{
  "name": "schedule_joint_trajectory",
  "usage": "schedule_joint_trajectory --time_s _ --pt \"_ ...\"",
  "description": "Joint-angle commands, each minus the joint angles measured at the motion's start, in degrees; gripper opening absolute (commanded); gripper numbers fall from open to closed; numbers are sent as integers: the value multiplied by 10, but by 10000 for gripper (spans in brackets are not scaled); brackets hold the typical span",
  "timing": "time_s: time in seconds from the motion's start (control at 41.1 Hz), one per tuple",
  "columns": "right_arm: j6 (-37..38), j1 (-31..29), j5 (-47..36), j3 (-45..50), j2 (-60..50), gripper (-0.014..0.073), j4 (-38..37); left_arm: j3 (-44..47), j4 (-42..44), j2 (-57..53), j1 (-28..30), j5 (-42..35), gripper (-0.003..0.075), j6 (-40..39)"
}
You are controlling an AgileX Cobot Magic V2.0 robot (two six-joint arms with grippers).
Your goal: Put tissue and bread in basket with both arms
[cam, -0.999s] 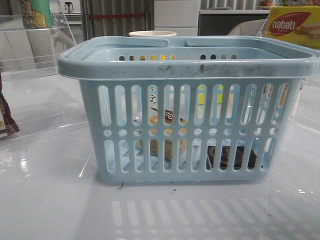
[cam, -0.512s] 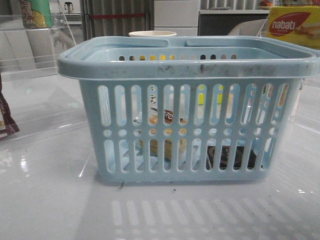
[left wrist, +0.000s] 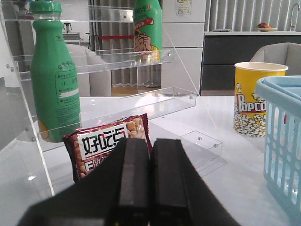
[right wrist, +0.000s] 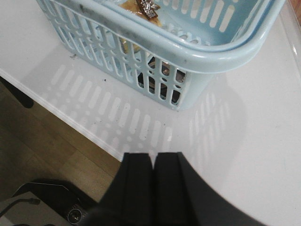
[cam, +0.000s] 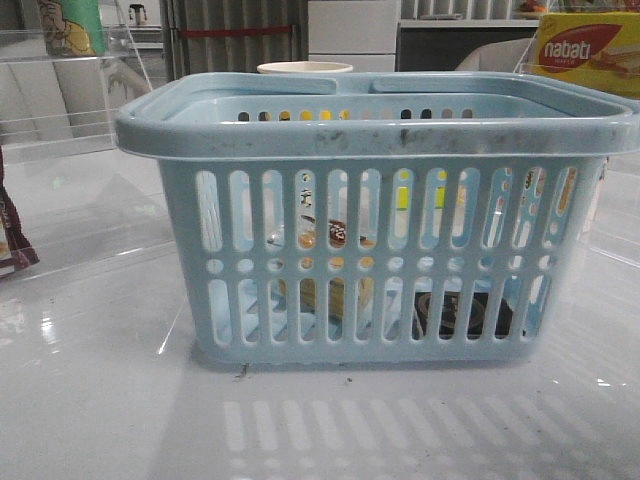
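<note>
The light-blue basket (cam: 370, 230) stands in the middle of the table. Through its slots I see the yellowish bread (cam: 335, 290) in clear wrap lying inside at centre. The dark tissue packet (cam: 462, 312) lies on the basket floor to its right. In the right wrist view the basket (right wrist: 207, 52) shows the bread (right wrist: 141, 7) and the tissue (right wrist: 162, 77) inside. My left gripper (left wrist: 150, 141) is shut and empty, left of the basket's edge (left wrist: 282, 141). My right gripper (right wrist: 154, 155) is shut and empty, over the table's front edge. Neither gripper shows in the front view.
A clear acrylic shelf (left wrist: 103, 61) holds green bottles (left wrist: 54, 75). A maroon snack bag (left wrist: 106, 141) stands just beyond my left gripper. A yellow popcorn cup (left wrist: 256, 99) stands behind the basket. A nabati box (cam: 590, 50) is at the back right. The table edge (right wrist: 61, 113) borders wooden floor.
</note>
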Motion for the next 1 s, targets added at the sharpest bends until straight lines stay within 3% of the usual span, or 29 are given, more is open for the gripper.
schedule_joint_trajectory --time_s 0.0,0.317,0.682,0.974 --pt "-2 -2 -34 -15 0 57 0 3 0 -10 1 -53 93 -7" --pt "-2 -17 -56 2 -22 57 -3 3 0 -10 1 -53 93 -7" --pt "-2 -193 -382 226 -237 57 -2 3 0 -10 1 -53 93 -7" --pt "-2 -244 -470 356 -337 57 -2 3 0 -10 1 -53 93 -7"
